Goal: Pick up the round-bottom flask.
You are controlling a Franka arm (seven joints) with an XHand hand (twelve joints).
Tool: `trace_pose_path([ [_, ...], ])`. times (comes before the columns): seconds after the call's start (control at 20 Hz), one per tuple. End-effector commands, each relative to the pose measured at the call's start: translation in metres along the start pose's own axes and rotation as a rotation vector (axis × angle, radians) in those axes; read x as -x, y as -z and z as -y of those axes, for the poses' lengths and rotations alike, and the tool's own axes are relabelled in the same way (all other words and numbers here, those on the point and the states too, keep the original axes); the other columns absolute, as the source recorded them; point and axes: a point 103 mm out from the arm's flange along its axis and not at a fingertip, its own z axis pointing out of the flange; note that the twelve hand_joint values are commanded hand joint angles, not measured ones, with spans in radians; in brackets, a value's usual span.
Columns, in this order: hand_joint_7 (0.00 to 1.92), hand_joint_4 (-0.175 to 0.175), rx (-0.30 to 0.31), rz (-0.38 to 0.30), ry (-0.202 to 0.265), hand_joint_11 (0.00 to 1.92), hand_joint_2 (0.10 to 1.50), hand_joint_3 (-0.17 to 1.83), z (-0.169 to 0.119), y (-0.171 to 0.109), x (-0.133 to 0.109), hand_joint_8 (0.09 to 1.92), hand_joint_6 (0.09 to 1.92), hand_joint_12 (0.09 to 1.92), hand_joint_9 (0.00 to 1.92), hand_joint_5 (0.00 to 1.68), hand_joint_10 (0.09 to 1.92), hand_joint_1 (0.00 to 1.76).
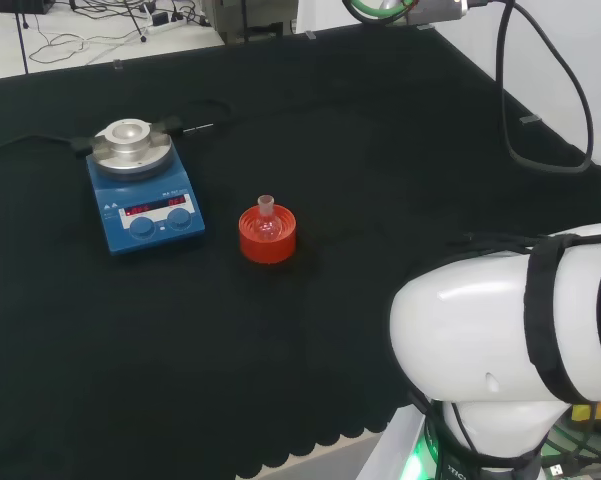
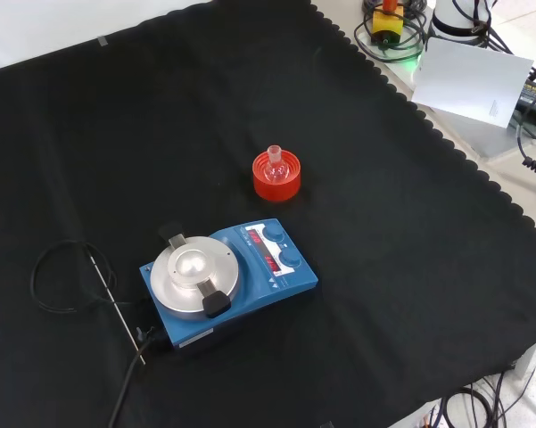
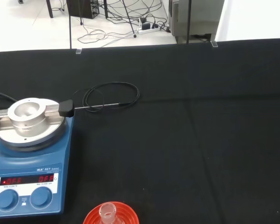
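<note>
The round-bottom flask point(image 1: 267, 222) sits neck-up in a red ribbed stand point(image 1: 267, 238) near the middle of the bench point(image 1: 360, 150), presumably because its curved base could not stand upright on the cloth alone. In the head view it is just right of the blue hotplate stirrer point(image 1: 140, 200), apart from it. Whether the hand is open or closed cannot be told, but it is high above the table, so the pick-up looks not yet begun.
</note>
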Motion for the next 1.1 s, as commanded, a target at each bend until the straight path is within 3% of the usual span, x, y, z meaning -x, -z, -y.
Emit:
trace_pose_path([
  [0.05, 0.27, -0.024, 0.009, 0.005, -0.001, 0.22, 1.07, 0.64, 0.0, 0.0, 0.001, 0.78, 0.49, 1.36, 0.4, 0.21, 0.86, 0.4],
  [0.15, 0.06, -0.016, 0.007, 0.004, -0.006, 0.07, 1.21, 0.44, 0.0, 0.001, 0.004, 0.6, 0.41, 1.38, 0.21, 0.22, 0.73, 0.2],
  [0.25, 0.01, -0.014, 0.008, 0.008, -0.009, 0.03, 1.27, 0.35, 0.0, 0.001, 0.002, 0.56, 0.37, 1.38, 0.17, 0.23, 0.69, 0.15],
  [0.6, 0.0, -0.014, -0.022, -0.016, -0.051, 0.02, 1.29, 0.3, -0.006, -0.018, 0.013, 0.55, 0.34, 1.38, 0.16, 0.25, 0.68, 0.14],
  [1.1, 0.0, -0.016, -0.092, -0.054, -0.124, 0.01, 1.27, 0.28, -0.036, -0.085, 0.045, 0.55, 0.32, 1.39, 0.16, 0.26, 0.68, 0.18],
])
